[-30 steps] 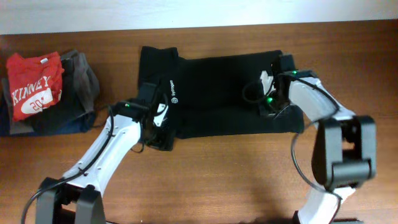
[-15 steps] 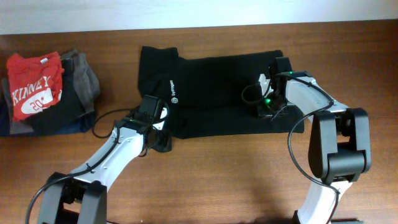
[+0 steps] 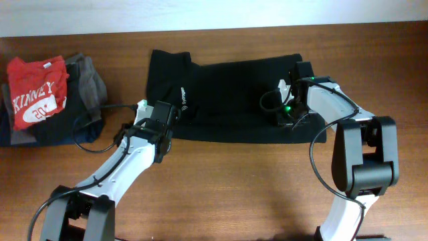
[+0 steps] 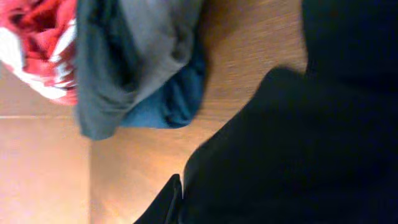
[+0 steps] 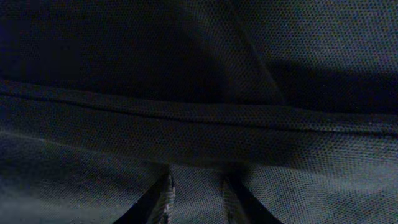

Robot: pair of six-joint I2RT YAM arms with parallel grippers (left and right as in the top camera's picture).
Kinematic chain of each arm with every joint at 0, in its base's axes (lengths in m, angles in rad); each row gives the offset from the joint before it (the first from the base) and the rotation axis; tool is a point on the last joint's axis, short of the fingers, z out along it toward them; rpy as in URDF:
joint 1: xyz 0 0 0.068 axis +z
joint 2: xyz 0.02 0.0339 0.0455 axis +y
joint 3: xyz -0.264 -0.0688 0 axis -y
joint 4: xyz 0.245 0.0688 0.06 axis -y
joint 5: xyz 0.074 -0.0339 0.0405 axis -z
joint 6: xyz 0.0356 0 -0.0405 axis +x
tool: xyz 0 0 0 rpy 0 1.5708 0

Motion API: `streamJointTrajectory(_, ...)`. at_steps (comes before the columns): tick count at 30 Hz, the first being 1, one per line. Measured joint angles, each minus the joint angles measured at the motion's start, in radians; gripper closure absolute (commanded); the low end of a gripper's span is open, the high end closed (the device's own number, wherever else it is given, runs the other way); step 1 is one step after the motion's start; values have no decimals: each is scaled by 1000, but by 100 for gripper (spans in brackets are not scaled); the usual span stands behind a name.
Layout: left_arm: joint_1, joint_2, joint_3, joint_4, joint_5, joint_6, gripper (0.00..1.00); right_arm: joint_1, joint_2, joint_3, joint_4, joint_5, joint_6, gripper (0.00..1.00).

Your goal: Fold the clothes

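**Long-edge fold: both ends up together, level**

- Wooden table (image 3: 221, 194): the black long-sleeved garment (image 3: 234, 94) lies flat as a wide band, running side to side across the upper middle. One sleeve or shoulder lump sticks out at its 10 o'clock corner.
- The folded pile sits at the table's 9 o'clock, well apart from the garment. It has the red KINNEY shirt (image 3: 37, 90) on top, then a grey garment (image 3: 93, 84) and a navy one (image 4: 168, 102). It isn't ours, so we leave it.
- Left gripper (image 3: 159, 127) is at the garment's 7 o'clock corner. The wrist view shows one fingertip and black cloth on the right, with the pile and bare table on the left, but we cannot tell whether it's closed on fabric.
- Right gripper (image 5: 196, 198) is at the garment's 4 o'clock end. Its fingers are close together with cloth filling the gap and a seam ridge just ahead. We read that as clamped on the black garment.
- Left arm cable (image 3: 87, 130) loops toward the pile, so there's a snag risk if we swing toward 9 o'clock.
- The small white logo (image 3: 188, 102) sits near the left gripper and is a handy check that the layer stays square.

How we'd do it:
1. Check the left pinch, and make it if it isn't there.
2. Lift both ends by the same amount.
3. Carry the 6 o'clock hem toward the 12 o'clock edge with the cloth lightly taut between the grippers.
4. Lay it down edge on edge, and release only once it's flat.
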Motion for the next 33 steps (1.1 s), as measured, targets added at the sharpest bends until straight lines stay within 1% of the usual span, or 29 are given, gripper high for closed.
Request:
streamJointTrajectory(1, 0, 0, 0, -14, -33, 0, 74, 0, 0, 0, 0, 0, 0, 69)
streamJointTrajectory(4, 0, 0, 0, -23, -168, 2, 53, 0, 0, 1, 0, 0, -1, 68)
streamJointTrajectory(6, 0, 0, 1, -23, -258, 0, 44, 0, 0, 1, 0, 3, 0, 68)
streamJointTrajectory(8, 0, 0, 1, -14, -290, 1, 44, 0, 0, 1, 0, 3, -1, 68)
streamJointTrajectory(10, 0, 0, 6, 1, -282, 0, 44, 0, 0, 1, 0, 3, -1, 68)
streamJointTrajectory(12, 0, -7, 15, 4, -207, 0, 44, 0, 0, 1, -1, 3, 0, 68)
streamJointTrajectory(13, 0, -22, 27, 10, -107, 0, 40, 0, 0, 1, -1, 3, -1, 68)
streamJointTrajectory(14, 0, -33, 34, 22, -23, 5, 38, 0, 0, 1, -1, 3, 0, 68)
streamJointTrajectory(17, 2, -51, 48, 79, 254, 74, 37, 0, 0, 1, 0, 3, 0, 68)
streamJointTrajectory(19, 1, -50, 51, 124, 498, 141, 37, 0, 0, 1, -1, 3, 0, 68)
streamJointTrajectory(20, 0, -50, 51, 135, 571, 160, 37, 0, 0, 1, -1, 3, -1, 68)
streamJointTrajectory(22, 0, -43, 53, 154, 655, 182, 36, 0, 0, 1, -1, 3, -1, 68)
streamJointTrajectory(26, 0, 25, 53, 158, 753, 202, 35, 0, 0, 1, -2, 3, -1, 68)
streamJointTrajectory(29, 0, 80, 53, 161, 828, 208, 37, 0, 0, 1, -2, 3, -1, 68)
streamJointTrajectory(30, 0, 84, 53, 164, 844, 207, 40, 0, 0, 1, -2, 3, 0, 68)
streamJointTrajectory(33, 0, 86, 53, 169, 881, 203, 42, 0, 0, 2, -2, 3, 0, 68)
